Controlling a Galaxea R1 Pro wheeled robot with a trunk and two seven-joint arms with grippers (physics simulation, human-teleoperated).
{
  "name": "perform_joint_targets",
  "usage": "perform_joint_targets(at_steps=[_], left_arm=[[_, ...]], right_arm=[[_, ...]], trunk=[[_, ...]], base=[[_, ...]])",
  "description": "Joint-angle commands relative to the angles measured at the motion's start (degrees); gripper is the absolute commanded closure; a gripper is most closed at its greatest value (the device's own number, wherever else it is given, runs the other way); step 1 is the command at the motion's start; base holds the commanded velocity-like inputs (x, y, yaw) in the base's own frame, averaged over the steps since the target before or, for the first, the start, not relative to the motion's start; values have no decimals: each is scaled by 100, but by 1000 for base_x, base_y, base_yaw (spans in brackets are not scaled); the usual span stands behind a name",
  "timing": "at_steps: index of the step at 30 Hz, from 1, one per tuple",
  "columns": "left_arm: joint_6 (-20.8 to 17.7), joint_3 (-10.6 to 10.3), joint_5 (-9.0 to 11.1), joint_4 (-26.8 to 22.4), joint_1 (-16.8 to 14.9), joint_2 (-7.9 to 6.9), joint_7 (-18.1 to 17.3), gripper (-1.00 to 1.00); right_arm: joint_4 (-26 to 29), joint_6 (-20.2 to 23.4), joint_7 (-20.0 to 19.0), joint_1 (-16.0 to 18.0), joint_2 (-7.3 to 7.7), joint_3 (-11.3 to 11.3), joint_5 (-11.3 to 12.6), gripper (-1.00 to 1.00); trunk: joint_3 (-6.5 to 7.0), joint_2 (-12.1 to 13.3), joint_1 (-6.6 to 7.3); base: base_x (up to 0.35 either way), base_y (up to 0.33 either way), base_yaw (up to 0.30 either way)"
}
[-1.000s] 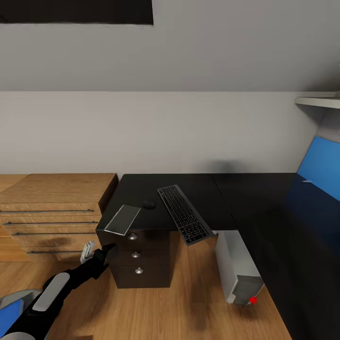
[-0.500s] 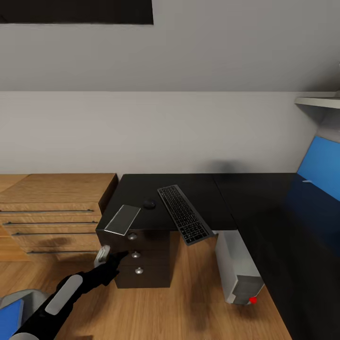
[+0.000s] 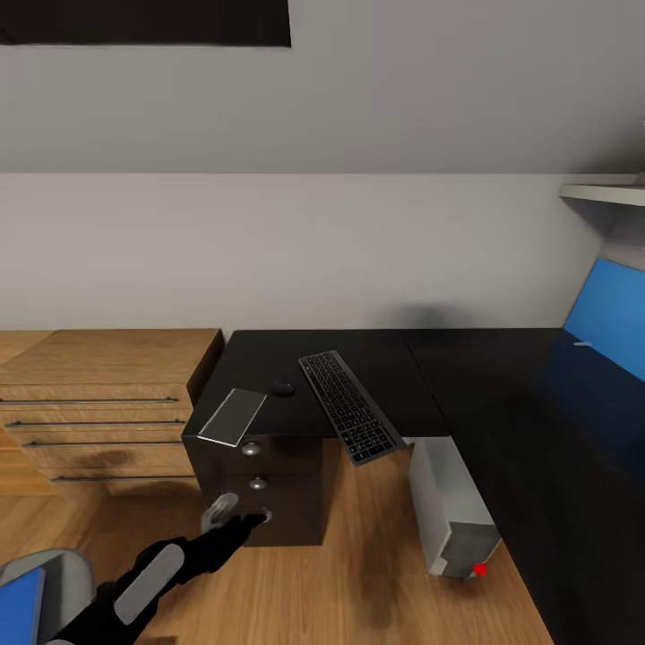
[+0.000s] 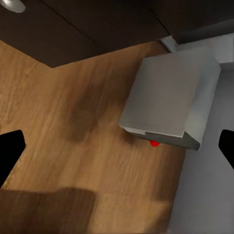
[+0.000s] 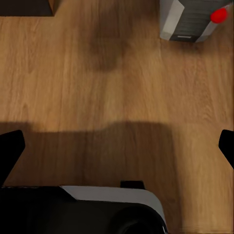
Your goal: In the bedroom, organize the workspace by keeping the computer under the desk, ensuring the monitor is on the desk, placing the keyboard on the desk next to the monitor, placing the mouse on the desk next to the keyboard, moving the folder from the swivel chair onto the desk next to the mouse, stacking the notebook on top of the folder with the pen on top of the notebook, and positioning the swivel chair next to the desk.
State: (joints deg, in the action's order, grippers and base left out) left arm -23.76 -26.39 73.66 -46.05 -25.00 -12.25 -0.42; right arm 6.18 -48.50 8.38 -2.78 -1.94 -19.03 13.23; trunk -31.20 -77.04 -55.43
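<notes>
- Wooden floor (image 3: 358, 573) runs beneath an L-shaped glossy black counter (image 3: 394, 367) set against a pale wall; a light wooden chest (image 3: 98, 403) stands just beside the counter's left end.
- Keyboard (image 3: 348, 403): lies askew on the counter, its near end jutting past the front edge.
- Mouse (image 3: 283, 388): on the counter, just beside the keyboard's left side.
- Flat grey slab (image 3: 233, 416): on the counter's front left corner, above the drawers.
- Drawers: three dark fronts with round silver knobs (image 3: 257, 483) under the counter's left end.
- Computer (image 3: 452, 511): light-grey tower on the floor below the counter, right of the drawers; red dot at its near lower corner.
- Blue back panel (image 3: 609, 313): along the counter's right wing.
- Left arm: reaches forward and low from the lower left of the head view; left end effector (image 3: 240, 524) sits at the lowest drawer knob. Left wrist view has both black fingertips (image 4: 9, 151) far apart, released, with the computer (image 4: 170, 105) between them on the floor.
- Right end effector (image 5: 117, 146): fingertips spread wide over bare floor, released; computer's red-dotted corner (image 5: 192, 19) lies ahead.
</notes>
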Motion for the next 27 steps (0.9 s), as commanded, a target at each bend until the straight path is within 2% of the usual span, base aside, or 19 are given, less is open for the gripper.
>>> perform_joint_targets(at_steps=[1, 2, 3, 9, 10, 11, 13, 18, 24, 27], left_arm=[[123, -103, -30, 71, -5, -6, -6, -100], [398, -286, -124, 219, -5, -6, -8, -100], [543, -381, -161, 296, -5, -6, -8, -100], [1389, -1044, -263, 847, -5, 7, -15, -100], [1521, -1161, -270, 950, -5, 20, -16, -100], [1762, -1378, -281, 1144, -5, 72, -17, -100], [1957, -1544, -289, 1328, -5, 138, -18, -100], [2219, -1751, -322, 1687, -5, 253, -19, -100], [2372, -1826, -322, 1900, -5, 304, -14, -100], [2584, -1845, -320, 2073, -5, 323, -12, -100]], right_arm=[[110, 150, 101, -3, -4, -48, 35, -100], [327, 473, 195, 0, -12, -48, 30, -100], [448, 638, 227, 1, -13, -48, 28, -100], [1233, 1513, 336, 5, -16, -48, 12, -100], [1352, 1632, 345, 7, -16, -48, 11, -100], [1563, 1832, 359, 14, -15, -48, 8, -100], [1730, 1982, 368, 24, -16, -48, 7, -100], [1954, 2177, 385, 73, -17, -43, 17, -100], [2060, 2249, 416, 296, -28, -40, 32, -100], [2078, 2260, 468, 408, -41, -37, 36, -100]], trunk=[[-4, -3, 0], [-4, -3, 0], [-4, -3, 0], [-4, -3, 0], [-4, -3, 0], [-4, -3, 0], [-4, -3, 0], [-4, -3, 0], [-4, -3, 0], [-4, -3, 0]], base=[[0, 0, 0], [0, 0, 0], [0, 0, 0], [0, 0, 0], [0, 0, 0], [0, 0, 0], [0, 0, 0], [0, 0, 0], [0, 0, 0], [0, 0, 0]])
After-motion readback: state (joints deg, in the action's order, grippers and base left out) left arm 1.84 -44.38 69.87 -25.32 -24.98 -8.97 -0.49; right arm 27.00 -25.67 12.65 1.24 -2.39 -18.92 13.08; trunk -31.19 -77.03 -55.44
